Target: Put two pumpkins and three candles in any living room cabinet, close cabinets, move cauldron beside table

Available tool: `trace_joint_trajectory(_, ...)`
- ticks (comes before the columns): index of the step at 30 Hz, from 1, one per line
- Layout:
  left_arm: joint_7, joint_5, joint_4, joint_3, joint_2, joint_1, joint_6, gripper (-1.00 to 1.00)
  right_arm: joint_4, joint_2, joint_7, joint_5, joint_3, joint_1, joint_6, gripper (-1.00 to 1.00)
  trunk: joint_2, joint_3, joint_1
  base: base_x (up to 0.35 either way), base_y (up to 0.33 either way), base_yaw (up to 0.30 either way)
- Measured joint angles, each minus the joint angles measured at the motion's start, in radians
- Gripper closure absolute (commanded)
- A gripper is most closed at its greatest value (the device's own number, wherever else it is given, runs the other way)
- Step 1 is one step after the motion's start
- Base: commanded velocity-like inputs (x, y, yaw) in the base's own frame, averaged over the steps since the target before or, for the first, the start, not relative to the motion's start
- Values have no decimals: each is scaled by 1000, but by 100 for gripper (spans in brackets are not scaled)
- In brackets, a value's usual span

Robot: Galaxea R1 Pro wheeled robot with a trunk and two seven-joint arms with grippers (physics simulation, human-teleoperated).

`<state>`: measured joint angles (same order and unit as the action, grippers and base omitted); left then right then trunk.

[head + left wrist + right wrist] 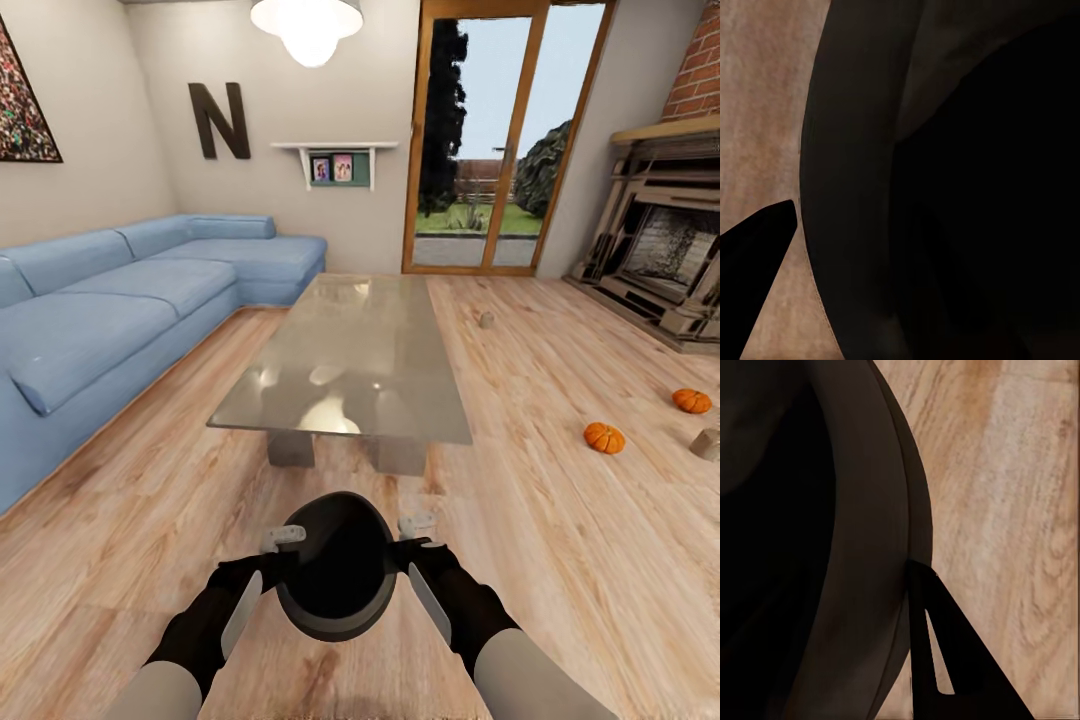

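Note:
I hold the dark cauldron (pixel 338 572) low in front of me, its wide mouth facing up, above the wood floor. My left gripper (pixel 283 547) is shut on its left rim and my right gripper (pixel 417 532) on its right rim. The left wrist view shows the cauldron's wall (pixel 862 187) beside one dark finger (pixel 750 262). In the right wrist view the rim (pixel 892 547) meets a finger (pixel 945 660). The grey glossy table (pixel 345 350) stands just beyond the cauldron. Two orange pumpkins (pixel 604 437) (pixel 691 401) lie on the floor at right. One candle (pixel 487 319) lies past the table, another (pixel 707 443) at the right edge.
A blue corner sofa (pixel 120 300) runs along the left side. The beige-and-black fireplace surround (pixel 660 250) stands at the right under brick. Glazed wooden doors (pixel 500 140) are straight ahead. Open floor lies between the table and the pumpkins.

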<state>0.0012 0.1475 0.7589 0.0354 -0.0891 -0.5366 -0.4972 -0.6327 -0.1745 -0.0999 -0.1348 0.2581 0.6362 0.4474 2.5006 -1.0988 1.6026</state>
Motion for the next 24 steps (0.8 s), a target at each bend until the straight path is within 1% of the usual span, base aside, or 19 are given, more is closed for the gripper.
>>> trace_joint_trajectory(13,0,0,0,0,0,0,0,100,0,0,0,0,0,1,0,100,3,-50,6,0,0,-8)
trace_joint_trajectory(21,0,0,1,0,0,0,0,100,0,0,0,-1,0,0,-1,100,5,-80,9,0,0,44)
trace_joint_trajectory(24,0,0,1,0,0,0,0,100,0,0,-1,-1,1,1,-1,100,5,-80,9,0,0,6)
